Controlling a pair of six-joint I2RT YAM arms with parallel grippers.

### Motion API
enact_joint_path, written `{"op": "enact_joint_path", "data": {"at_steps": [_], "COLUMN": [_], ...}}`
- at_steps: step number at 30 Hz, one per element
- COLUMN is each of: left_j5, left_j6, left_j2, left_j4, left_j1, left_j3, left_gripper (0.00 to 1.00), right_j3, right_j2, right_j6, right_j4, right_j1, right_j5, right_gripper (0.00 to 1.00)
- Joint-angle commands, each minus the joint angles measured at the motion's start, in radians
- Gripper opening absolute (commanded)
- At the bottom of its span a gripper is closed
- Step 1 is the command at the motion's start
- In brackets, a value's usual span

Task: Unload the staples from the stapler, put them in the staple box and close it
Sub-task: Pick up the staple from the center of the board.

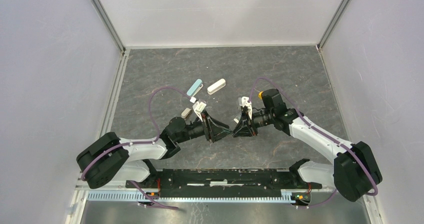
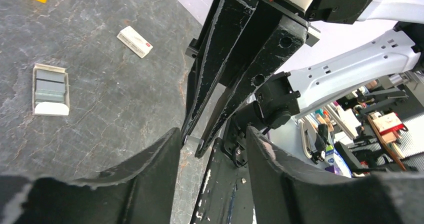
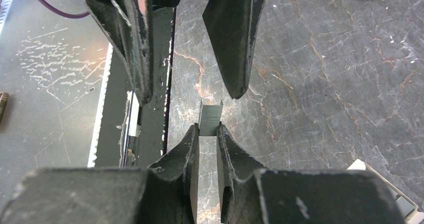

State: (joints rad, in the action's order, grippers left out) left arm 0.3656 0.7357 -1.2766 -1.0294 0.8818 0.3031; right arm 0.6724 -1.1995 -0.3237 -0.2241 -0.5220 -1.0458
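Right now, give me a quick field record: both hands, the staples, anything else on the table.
right hand: shut on the staples, strip sticking out past its fingertips
left hand: open, a finger on either side of the strip, not touching it
staples: short grey strip, held by the right hand only
clear box: on the table, grey staple strips inside
teal oblong item, white oblong item: farther back, side by side

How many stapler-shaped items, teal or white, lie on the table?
2: a teal oblong item and, right of it, a white oblong item, both far back on the grey table. The arms may hide others.
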Motion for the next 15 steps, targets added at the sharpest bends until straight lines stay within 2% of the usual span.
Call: {"op": "enact_joint_path", "data": {"at_steps": [1, 3, 10, 15], "left_j5": [0.067, 0.078, 0.09, 0.081], "left_j6": [0.007, 0.015, 0.019, -0.006], "left_j2": [-0.037, -0.053, -0.074, -0.057], "left_j4": [-0.068, -0.073, -0.08, -0.035], "left_j1": [-0.003, -0.003, -0.003, -0.003], "left_j3": [0.055, 0.063, 0.062, 0.054], "left_gripper": [0.53, 0.47, 0.46, 0.49], "right_j3": [0.048, 0.049, 0.05, 0.051], "right_j2": [-0.007, -0.007, -0.005, -0.004], "right_j6": [-0.018, -0.017, -0.017, -0.017], "right_j4": [-0.002, -0.001, -0.003, -0.004], "right_j1": [-0.005, -0.005, -0.005, -0.006], "right_j5": [-0.034, -0.035, -0.038, -0.041], "right_gripper": [0.09, 0.1, 0.09, 0.09]}}
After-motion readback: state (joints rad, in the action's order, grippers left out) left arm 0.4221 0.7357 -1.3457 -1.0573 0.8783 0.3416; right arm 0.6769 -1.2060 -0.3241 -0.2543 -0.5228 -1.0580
